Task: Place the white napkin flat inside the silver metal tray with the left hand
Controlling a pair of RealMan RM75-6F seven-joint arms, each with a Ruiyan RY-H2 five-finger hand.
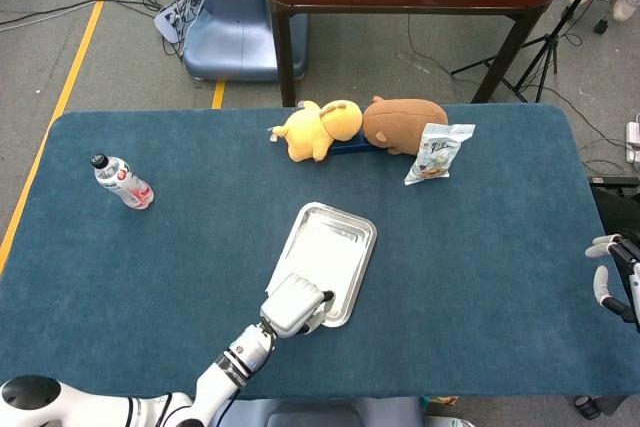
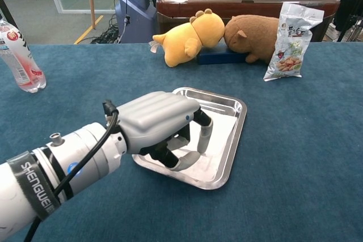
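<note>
Head view
Left hand point(image 1: 296, 304): over the near end of the silver tray point(image 1: 361, 259), fingers curled down into it.
Napkin point(image 1: 328, 249): lying inside the tray.
Right hand point(image 1: 610, 269): at the table's right edge, fingers apart, holding nothing.

Chest view
Left hand point(image 2: 159, 124): fingertips point(image 2: 205, 135) bent onto the napkin point(image 2: 222, 135); grasping or only pressing, cannot tell.
Tray point(image 2: 237, 122): napkin flat on its floor.
</note>
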